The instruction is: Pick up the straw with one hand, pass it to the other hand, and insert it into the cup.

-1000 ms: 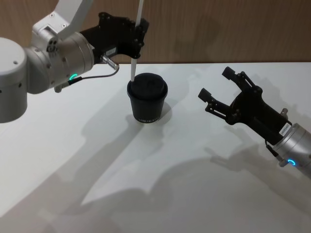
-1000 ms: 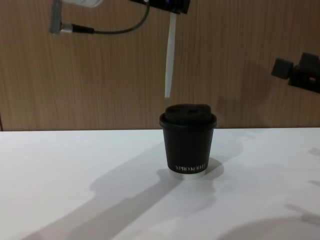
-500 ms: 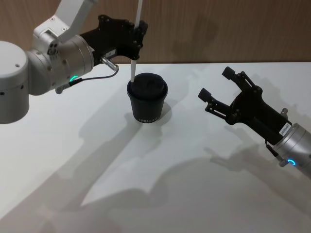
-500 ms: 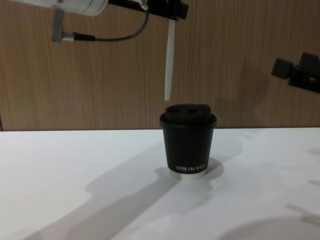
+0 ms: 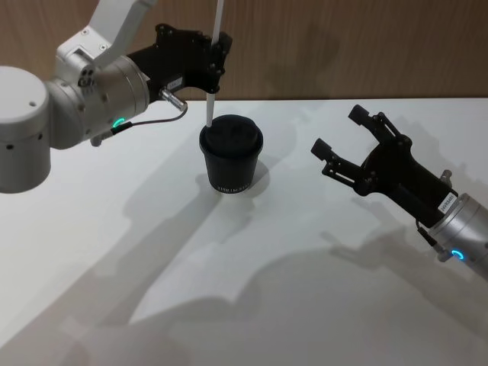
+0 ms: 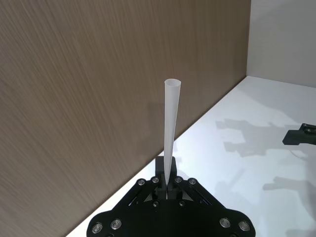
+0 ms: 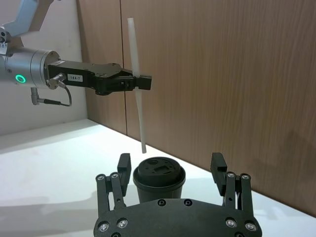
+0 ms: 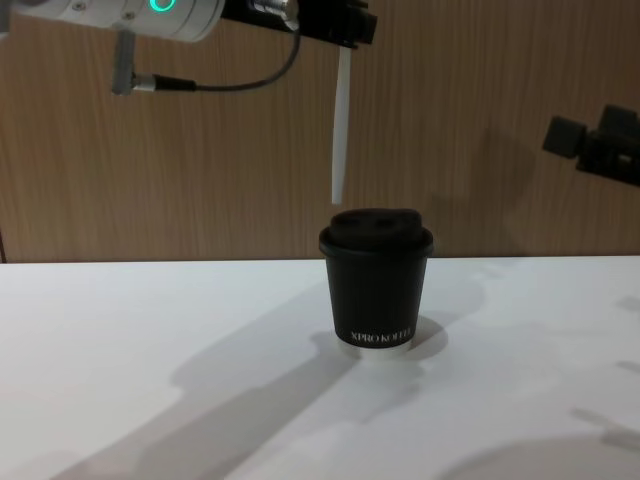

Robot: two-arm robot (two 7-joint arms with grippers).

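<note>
Above the cup, our left gripper pinched the straw near its middle, holding it almost upright with a slight lean. Its lower tip hung just over the lid, toward the left edge as the chest view showed it, not touching. Our right gripper hung well off to the right above the table, fingers spread and empty. We judged the risk to be a missed opening: if the leaning tip came down on solid lid, the straw could buckle, slip in the pinch, or push the light cup over.
</note>
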